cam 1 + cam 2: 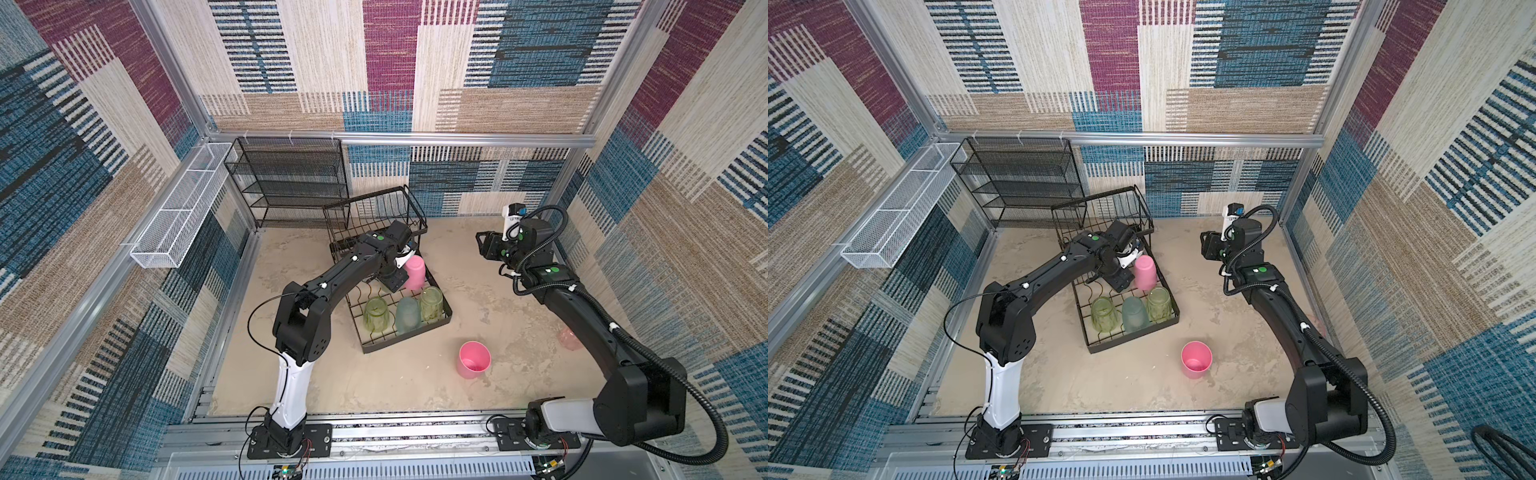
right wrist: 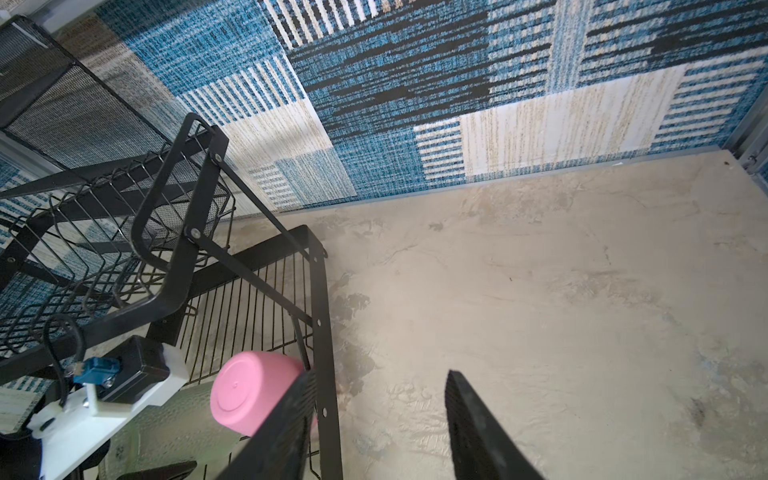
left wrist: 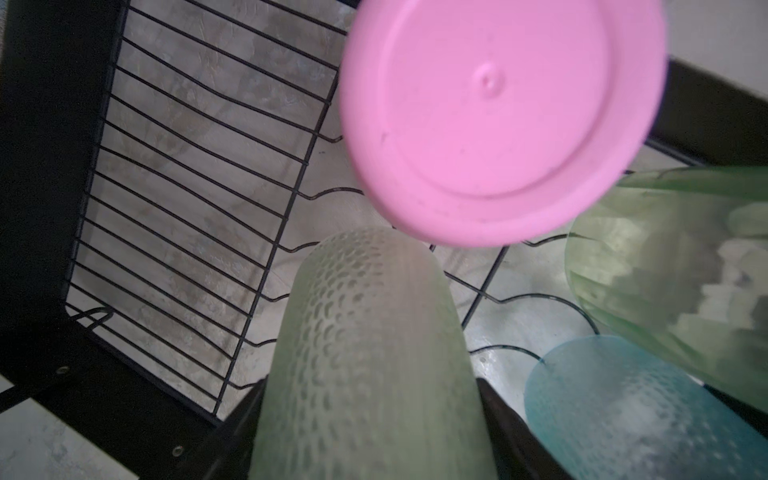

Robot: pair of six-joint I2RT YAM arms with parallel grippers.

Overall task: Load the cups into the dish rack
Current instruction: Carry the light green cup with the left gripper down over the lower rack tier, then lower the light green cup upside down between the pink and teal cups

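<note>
The left gripper (image 1: 394, 286) pinches the held cup (image 3: 365, 353), a green one, over the rack (image 1: 407, 336), just beside an upturned pink cup (image 1: 414, 272). Along the rack's 6 o'clock edge, two green cups (image 1: 377, 314) flank a teal cup (image 1: 408, 314), all upturned. A second pink cup (image 1: 473, 359) stands mouth-up on the table (image 1: 332, 386) at the rack's 5 o'clock, with a reddish cup (image 1: 568, 337) at its 3 o'clock. The right gripper (image 2: 380, 376) hangs spread and empty at the rack's 2 o'clock.

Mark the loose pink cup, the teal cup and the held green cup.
Loose pink cup (image 1: 474, 360): in a top view, inner wall.
Teal cup (image 1: 408, 315): in a top view, side wall.
Held green cup (image 3: 374, 357): left wrist view, textured side.
</note>
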